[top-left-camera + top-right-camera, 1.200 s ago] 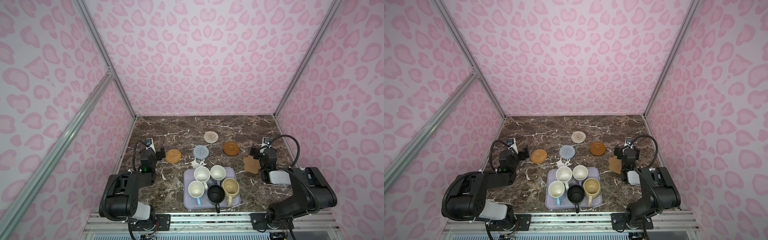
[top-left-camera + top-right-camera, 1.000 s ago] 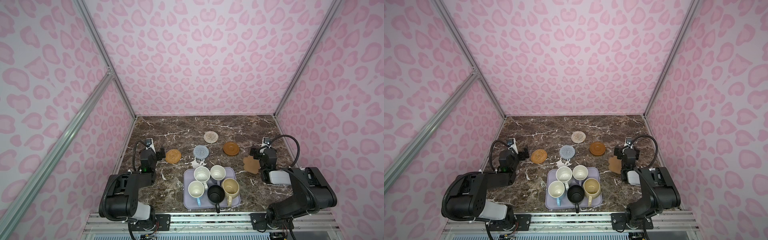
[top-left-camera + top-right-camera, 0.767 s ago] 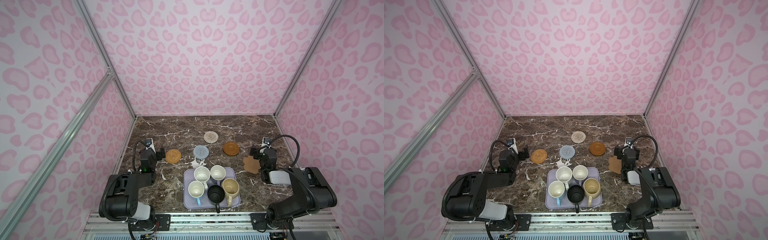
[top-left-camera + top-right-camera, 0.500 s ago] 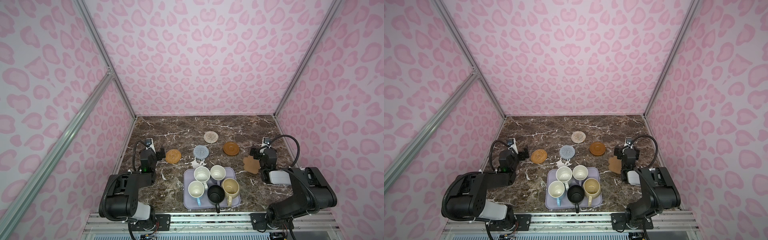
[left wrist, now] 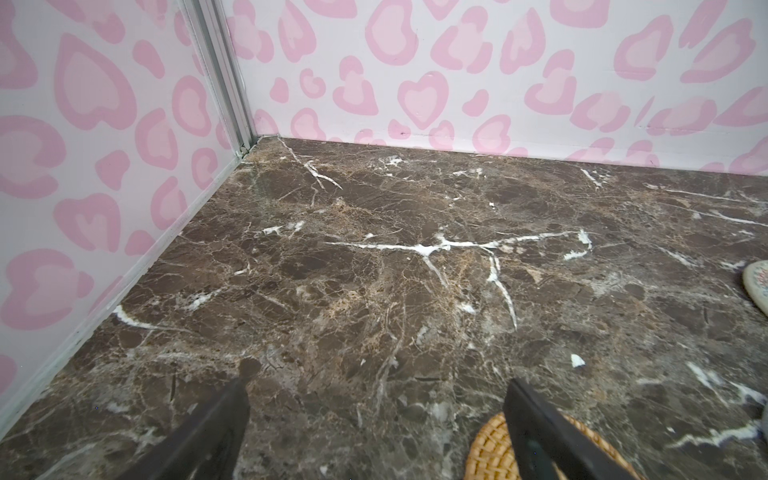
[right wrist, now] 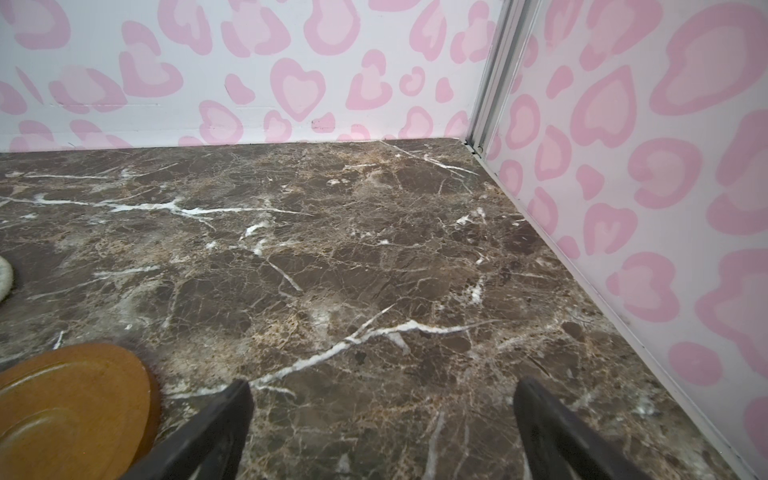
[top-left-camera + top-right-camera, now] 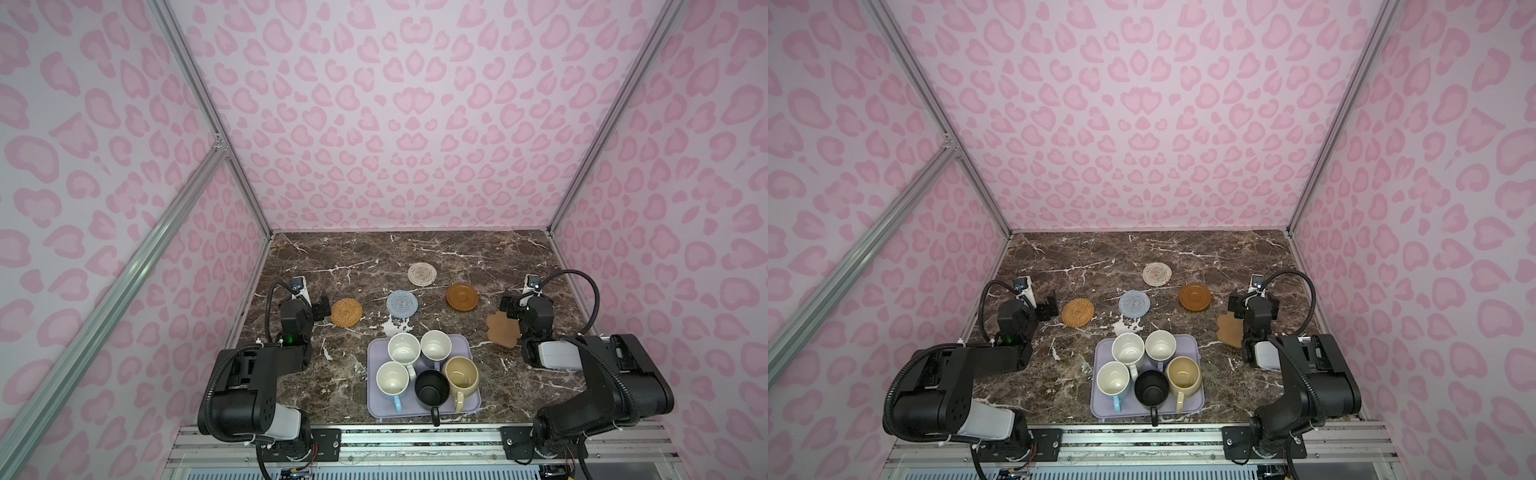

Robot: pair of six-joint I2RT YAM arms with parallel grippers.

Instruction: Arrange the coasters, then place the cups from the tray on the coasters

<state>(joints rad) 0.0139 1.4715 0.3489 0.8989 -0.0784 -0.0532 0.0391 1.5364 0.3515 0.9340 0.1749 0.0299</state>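
Tray (image 7: 464, 347) holds all five cups (image 7: 404, 349) (each upright).

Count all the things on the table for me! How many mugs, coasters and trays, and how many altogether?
Mugs: 5 (white, lavender, light blue, black, beige-yellow)
Coasters: 5 (orange-tan woven, grey-blue knit, cream woven, brown wooden, tan paw-shaped)
Tray: 1
Total: 11
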